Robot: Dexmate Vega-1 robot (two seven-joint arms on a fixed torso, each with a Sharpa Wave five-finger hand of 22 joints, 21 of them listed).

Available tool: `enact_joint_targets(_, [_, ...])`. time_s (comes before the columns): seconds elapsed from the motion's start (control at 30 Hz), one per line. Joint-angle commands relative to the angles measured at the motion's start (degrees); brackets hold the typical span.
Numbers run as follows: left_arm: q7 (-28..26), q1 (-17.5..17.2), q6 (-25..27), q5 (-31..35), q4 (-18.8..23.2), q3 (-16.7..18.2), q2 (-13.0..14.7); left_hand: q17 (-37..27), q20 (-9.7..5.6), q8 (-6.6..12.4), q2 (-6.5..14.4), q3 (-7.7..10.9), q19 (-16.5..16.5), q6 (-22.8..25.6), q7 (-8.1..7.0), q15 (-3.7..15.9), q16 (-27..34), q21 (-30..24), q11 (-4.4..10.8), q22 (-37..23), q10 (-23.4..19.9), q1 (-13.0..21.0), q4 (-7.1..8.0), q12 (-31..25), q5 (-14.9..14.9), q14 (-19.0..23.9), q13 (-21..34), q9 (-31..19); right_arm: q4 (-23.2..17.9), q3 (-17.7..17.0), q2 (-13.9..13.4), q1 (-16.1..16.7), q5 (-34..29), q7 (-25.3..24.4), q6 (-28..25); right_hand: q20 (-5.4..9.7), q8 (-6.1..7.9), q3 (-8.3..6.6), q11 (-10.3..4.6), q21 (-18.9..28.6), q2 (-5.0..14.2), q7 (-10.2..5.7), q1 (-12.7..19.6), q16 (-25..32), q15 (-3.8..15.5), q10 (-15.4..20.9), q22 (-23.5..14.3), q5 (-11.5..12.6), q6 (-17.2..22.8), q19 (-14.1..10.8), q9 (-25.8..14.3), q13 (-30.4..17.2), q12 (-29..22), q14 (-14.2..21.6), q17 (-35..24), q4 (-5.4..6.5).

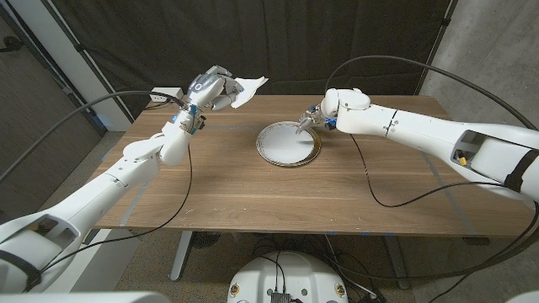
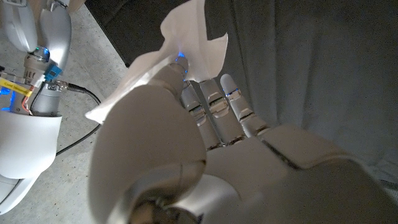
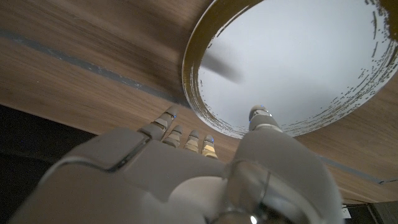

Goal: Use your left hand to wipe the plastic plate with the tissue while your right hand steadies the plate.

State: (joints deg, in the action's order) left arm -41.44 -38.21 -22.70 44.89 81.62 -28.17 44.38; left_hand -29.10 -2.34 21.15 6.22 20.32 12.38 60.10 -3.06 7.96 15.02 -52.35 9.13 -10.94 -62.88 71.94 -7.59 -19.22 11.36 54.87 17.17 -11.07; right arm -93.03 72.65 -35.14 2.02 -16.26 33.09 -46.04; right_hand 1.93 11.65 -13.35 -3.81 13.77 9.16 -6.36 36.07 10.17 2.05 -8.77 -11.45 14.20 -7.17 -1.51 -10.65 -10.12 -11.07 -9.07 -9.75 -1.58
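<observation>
Left hand point(image 1: 212, 89) is raised above the worktop's point(image 1: 219, 185) far left corner, off the surface, holding the tissue point(image 1: 248, 90). In the left wrist view the fingers point(image 2: 211, 106) are closed together with the tissue point(image 2: 186, 43) pinched between thumb and fingers; white paper stands out past the fingertips and trails back along the thumb side. In the head view the loose end of the tissue points away from the hand toward the plate side, in the air, touching nothing. A dark curtain point(image 1: 278, 42) hangs behind the hand.

Plate point(image 1: 289, 145) lies flat on the worktop, well apart from the left hand, toward the right hand. White centre, worn gold-brown rim. Nothing lies on it.

Right hand point(image 1: 310, 119) is at the plate's far right rim, arm reaching in from the right. In the right wrist view the thumb tip point(image 3: 260, 116) sits over the rim of the plate point(image 3: 298, 56), while the other fingers point(image 3: 186, 138) lie just outside the rim, over bare wood. Fingers are apart from the thumb, with the rim between them; the hand is open, not clamped on the rim.

A black cable point(image 1: 379, 198) loops across the worktop below the right arm.
</observation>
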Motion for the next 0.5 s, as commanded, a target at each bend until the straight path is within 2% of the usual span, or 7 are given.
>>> enact_joint_targets(0.03, [3.1,-5.3,3.4,0.9,3.3,5.1,4.1,-0.2,-1.69,-0.16,0.4,-0.18,0.7,0.0,0.24,5.87,0.0,-0.3,1.79,0.0,-2.3,0.1,0.04,-0.2,0.0,0.8,0.2,-0.2,-9.2,-4.2,-4.8,3.9,2.0,-10.0,-9.2,2.6,-0.05,0.49,-0.2,0.0,-0.08,-0.35,-1.0,0.4,0.57,0.4,-0.2,-0.2,0.1,-0.1,-0.2,-0.2,-0.4,0.3,-0.2,0.22])
enact_joint_targets(0.17, [5.0,-5.7,4.9,1.1,2.8,5.6,5.0,-0.2,-1.67,-0.26,0.5,-0.21,0.8,0.0,0.22,5.87,0.0,-0.4,1.77,0.0,-2.3,0.2,0.03,-0.2,0.0,0.9,0.2,-0.2,-11.2,-7.9,-6.3,6.8,4.9,-14.3,-9.6,2.53,0.02,0.78,-0.16,0.0,-0.15,-0.4,-1.5,0.5,0.55,0.6,-0.2,-0.3,0.3,-0.2,-0.2,-0.2,-0.4,0.4,-0.2,0.5])
enact_joint_targets(0.23, [6.0,-6.2,6.9,1.5,3.0,5.8,5.2,-0.2,-1.67,-0.32,0.4,-0.23,0.9,-0.1,0.14,5.88,0.0,-0.5,1.77,0.0,-2.3,0.2,0.01,-0.1,-0.1,0.9,0.3,-0.2,-12.0,-10.8,-7.1,9.1,7.2,-17.1,-8.5,2.36,0.03,1.0,-0.03,0.1,-0.21,-0.28,-1.8,0.5,0.4,0.7,-0.2,-0.3,0.4,-0.3,-0.2,-0.2,-0.4,0.6,-0.2,0.71])
enact_joint_targets(0.37, [6.4,-5.9,8.9,0.6,1.2,6.0,4.7,-0.2,-1.46,-0.48,0.5,-0.27,1.3,-0.3,0.15,5.82,-0.1,-0.7,1.75,0.0,-2.3,0.2,0.05,0.0,-0.1,1.0,0.2,-0.2,-12.8,-15.2,-8.0,12.9,10.9,-21.4,-7.0,2.28,0.13,1.36,-0.1,0.1,-0.35,-0.2,-2.4,0.6,0.39,1.1,-0.1,-0.4,0.8,-0.4,-0.2,-0.2,-0.6,0.8,-0.2,1.03])
enact_joint_targets(0.5, [6.7,-6.0,11.5,-0.6,-0.1,6.3,4.0,-0.2,-1.28,-0.56,0.5,-0.3,1.9,-0.2,0.45,5.82,-0.2,-0.9,1.78,0.0,-2.4,0.2,0.07,0.1,-0.1,1.0,0.2,-0.3,-13.1,-18.2,-8.4,15.3,13.7,-24.5,-6.4,2.07,0.24,1.76,0.0,0.2,-0.57,-0.18,-3.0,0.6,0.12,1.5,-0.1,-0.5,1.2,-0.7,-0.2,-0.2,-0.7,1.3,-0.2,1.3])
